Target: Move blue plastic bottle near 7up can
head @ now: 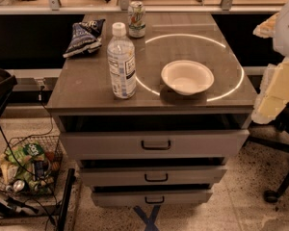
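The blue plastic bottle (122,64) stands upright on the table (86,88), left of centre near the front; it is clear, with a white cap and a printed label. The 7up can (137,19) stands upright at the back edge, behind the bottle and slightly to its right, well apart from it. My gripper (272,97) is with the pale arm at the right edge of the view, beside the table's right side and far from both the bottle and the can. It holds nothing that I can see.
A white bowl (187,77) sits right of the bottle. A dark blue snack bag (84,36) lies at the back left. Drawers (155,145) stick out below the tabletop. A wire basket of items (26,167) and cables are on the floor at left, and a chair base (279,186) at right.
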`<action>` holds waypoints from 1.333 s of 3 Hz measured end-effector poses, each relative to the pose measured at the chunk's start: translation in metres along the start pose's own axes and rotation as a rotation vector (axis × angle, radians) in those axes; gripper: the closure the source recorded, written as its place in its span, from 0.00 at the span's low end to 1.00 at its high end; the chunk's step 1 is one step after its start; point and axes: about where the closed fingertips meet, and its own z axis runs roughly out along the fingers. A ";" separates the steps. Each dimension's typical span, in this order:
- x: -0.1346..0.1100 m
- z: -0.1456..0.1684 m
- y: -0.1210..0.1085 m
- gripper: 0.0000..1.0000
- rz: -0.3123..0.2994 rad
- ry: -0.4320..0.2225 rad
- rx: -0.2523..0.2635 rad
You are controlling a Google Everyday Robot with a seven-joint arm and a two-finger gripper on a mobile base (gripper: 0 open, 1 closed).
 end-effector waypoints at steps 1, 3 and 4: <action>0.000 0.000 0.000 0.00 0.000 0.000 0.000; -0.006 0.006 -0.031 0.00 -0.009 -0.230 -0.003; -0.015 0.012 -0.039 0.00 0.010 -0.423 -0.018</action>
